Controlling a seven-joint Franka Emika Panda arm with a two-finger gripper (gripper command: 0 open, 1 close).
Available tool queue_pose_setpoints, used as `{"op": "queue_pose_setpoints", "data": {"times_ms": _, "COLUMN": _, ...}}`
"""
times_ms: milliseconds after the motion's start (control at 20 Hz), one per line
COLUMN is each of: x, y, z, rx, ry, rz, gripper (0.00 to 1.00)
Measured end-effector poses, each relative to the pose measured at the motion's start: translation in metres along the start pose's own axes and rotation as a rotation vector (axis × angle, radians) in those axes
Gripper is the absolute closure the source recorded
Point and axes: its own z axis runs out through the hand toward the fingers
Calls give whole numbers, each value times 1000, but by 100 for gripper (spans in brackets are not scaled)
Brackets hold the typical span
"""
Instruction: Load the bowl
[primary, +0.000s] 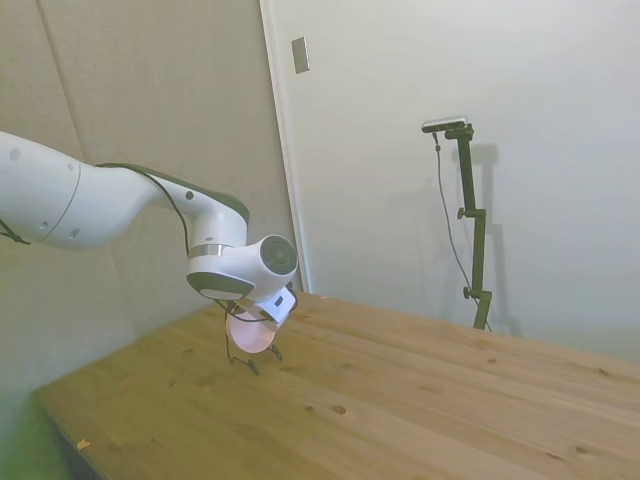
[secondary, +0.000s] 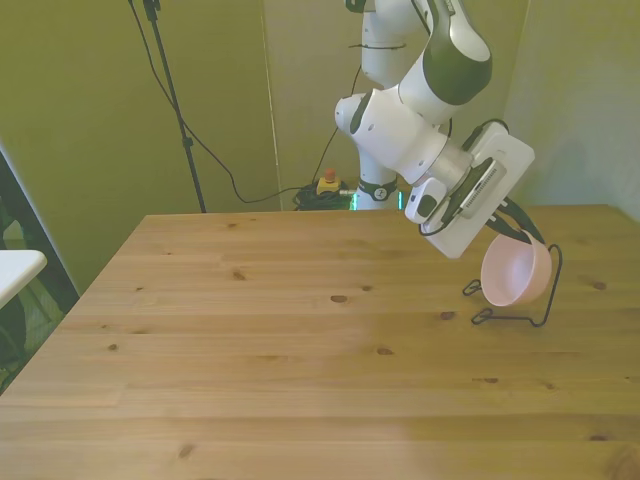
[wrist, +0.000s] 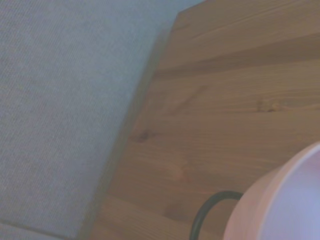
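One pink bowl (secondary: 515, 273) is being gripped by closed jaws over the wire stand (secondary: 524, 300), and it's probably getting knocked off if released tilted.

One bowl (secondary: 515, 272), one wire stand (secondary: 545, 290), one table (secondary: 300, 370).

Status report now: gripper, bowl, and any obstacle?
Gripper shut on bowl. Bowl tilted on its side, low at the wire stand. Whether seated, cannot tell. Nothing else near on the table.

A wooden table (secondary: 250, 350) carries 1 thin black wire stand (secondary: 545, 300) near the front view's right edge.
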Motion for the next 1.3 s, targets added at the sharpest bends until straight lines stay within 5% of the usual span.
{"op": "queue_pose_setpoints", "data": {"times_ms": 500, "x": 3, "y": 9, "z": 8, "rx": -8, "ry": -10, "rz": 14, "gripper": 100}}
{"op": "queue_pose_setpoints", "data": {"times_ms": 550, "x": 3, "y": 9, "z": 9, "rx": -9, "ry": -12, "rz": 14, "gripper": 0}}
{"op": "queue_pose_setpoints", "data": {"times_ms": 1300, "x": -2, "y": 13, "z": 13, "rx": -15, "ry": -20, "rz": 20, "gripper": 0}}
